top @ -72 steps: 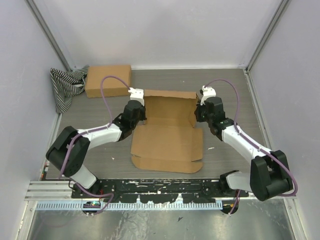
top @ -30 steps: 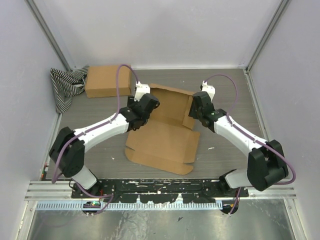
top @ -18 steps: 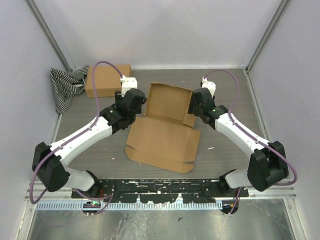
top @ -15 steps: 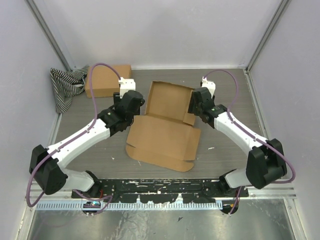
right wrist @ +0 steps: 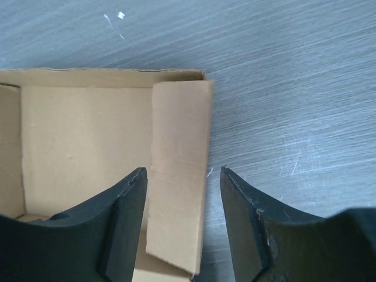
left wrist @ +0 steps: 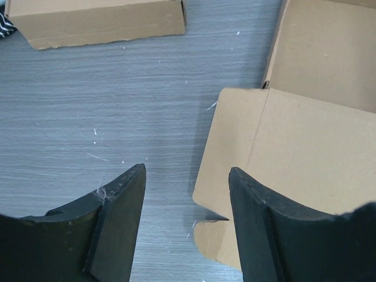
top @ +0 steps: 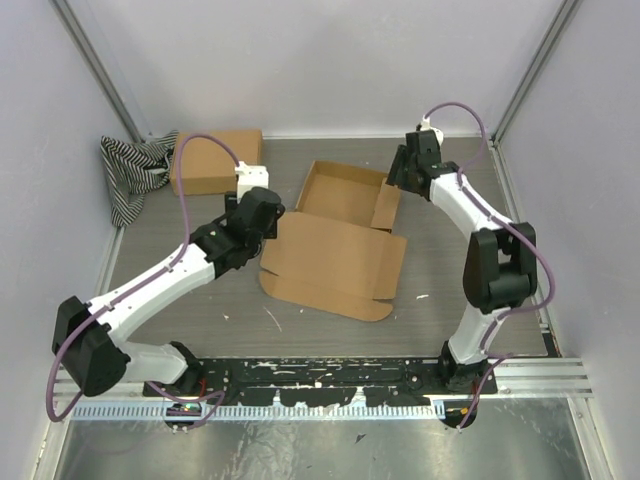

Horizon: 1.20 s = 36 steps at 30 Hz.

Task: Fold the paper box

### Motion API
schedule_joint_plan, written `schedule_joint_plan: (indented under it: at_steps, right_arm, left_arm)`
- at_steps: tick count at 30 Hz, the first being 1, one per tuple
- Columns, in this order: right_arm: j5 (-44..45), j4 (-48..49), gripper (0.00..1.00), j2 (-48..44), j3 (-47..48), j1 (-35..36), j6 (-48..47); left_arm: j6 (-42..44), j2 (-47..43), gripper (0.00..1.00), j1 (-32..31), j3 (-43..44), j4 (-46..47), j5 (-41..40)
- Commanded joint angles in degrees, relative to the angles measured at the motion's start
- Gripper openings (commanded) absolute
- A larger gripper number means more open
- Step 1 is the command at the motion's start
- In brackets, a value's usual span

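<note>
Partly folded paper box (top: pixel 335 240), lid flat.

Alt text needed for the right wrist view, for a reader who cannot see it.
The right gripper, its two dark fingers open, hovers over a side flap at one corner of the brown paper box. The flap shows between the fingers, beside the box's shallow open interior. Grey wood-grain table fills the rest.

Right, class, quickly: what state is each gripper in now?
Left gripper: open, holding nothing.
Right gripper: open, holding nothing, over the side flap of the paper box.
</note>
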Motion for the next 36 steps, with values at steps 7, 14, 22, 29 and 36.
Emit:
schedule_joint_plan:
  at_steps: [7, 14, 22, 29, 36]
  right_arm:
    - [-9.7, -3.0, 0.45, 9.2, 3.5, -1.0, -1.1]
    - [-6.6, -6.2, 0.34, 11.4, 5.2, -0.7, -2.3]
    - [6.1, -12.3, 0.26, 15.5, 8.2, 1.0, -6.0]
    - [20.3, -19.4, 0.07, 17.5, 9.6, 4.9, -5.4]
    - [21.2, -22.2, 0.01, 20.0, 7.7, 5.9, -1.8]
  left_arm:
    - [-2.5, -3.8, 0.65, 0.3, -4.6, 0.4, 2.7]
    - [-2.1, -3.3, 0.65, 0.3, -6.5, 2.0, 3.4]
    - [-2.5, -3.2, 0.65, 0.4, -8.0, 3.5, 5.4]
    - [-2.2, -3.4, 0.64, 0.4, -7.8, 2.9, 5.3]
    - [-1.0, -3.1, 0.64, 0.4, -6.6, 1.9, 5.6]
